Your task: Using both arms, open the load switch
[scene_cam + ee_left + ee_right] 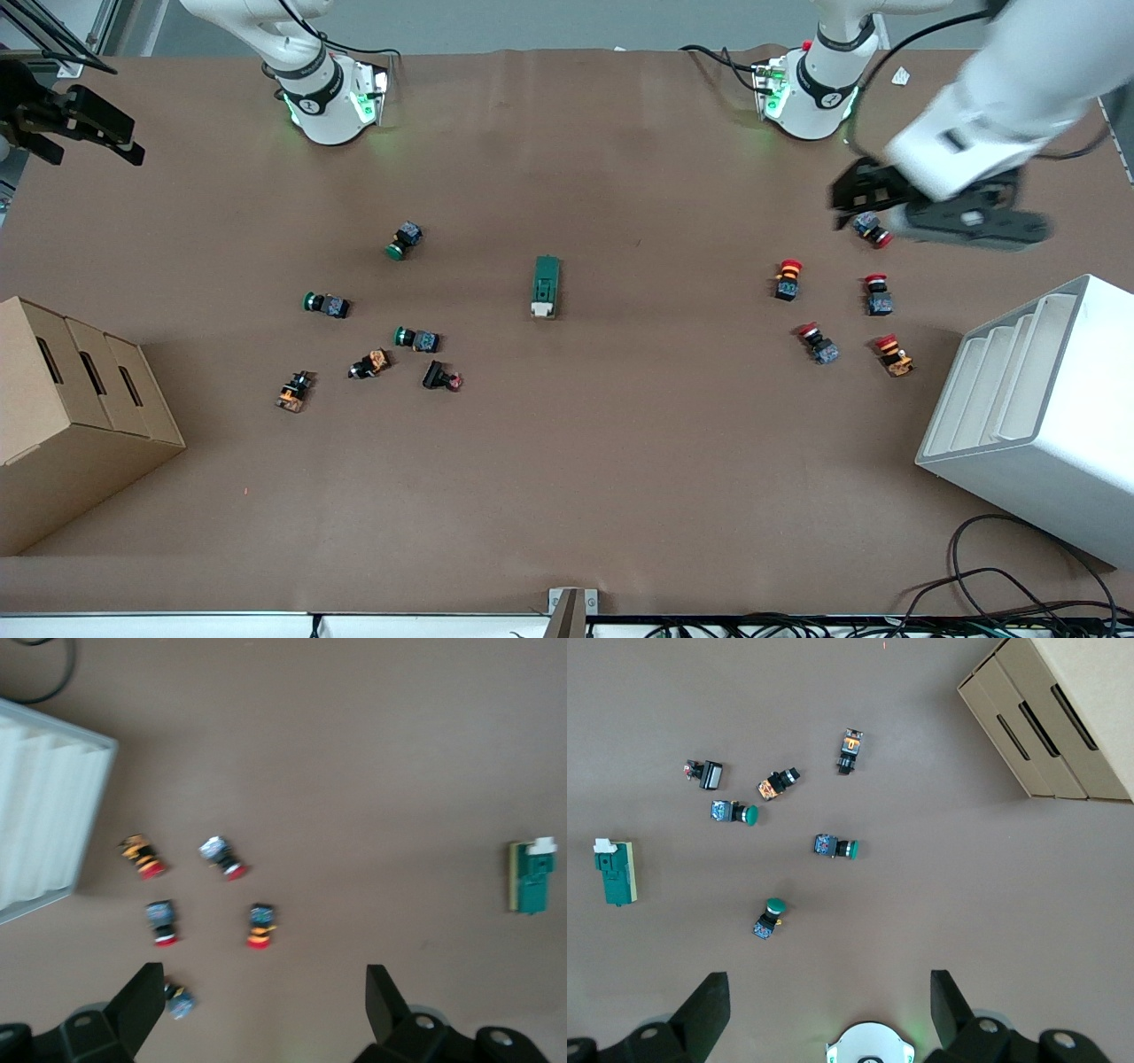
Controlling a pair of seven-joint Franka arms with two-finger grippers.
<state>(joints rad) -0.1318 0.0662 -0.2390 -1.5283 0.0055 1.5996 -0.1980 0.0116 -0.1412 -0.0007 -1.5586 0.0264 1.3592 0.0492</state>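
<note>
The load switch [546,286] is a dark-green block with a white end, lying alone mid-table; it also shows as the load switch [532,877] and the load switch [616,870] in the wrist views. My left gripper [855,199] hangs over the red-capped buttons toward the left arm's end of the table. Seen from its wrist, the left gripper [263,974] is open and holds nothing. My right gripper [830,979] is open, high over its own base [868,1050], with nothing between its fingers.
Green-capped buttons [403,239] and other small parts lie scattered toward the right arm's end. Red-capped buttons [787,279] lie toward the left arm's end. A cardboard box [71,399] and a white slotted rack [1036,408] stand at the table's two ends. Cables [1001,585] trail along the near edge.
</note>
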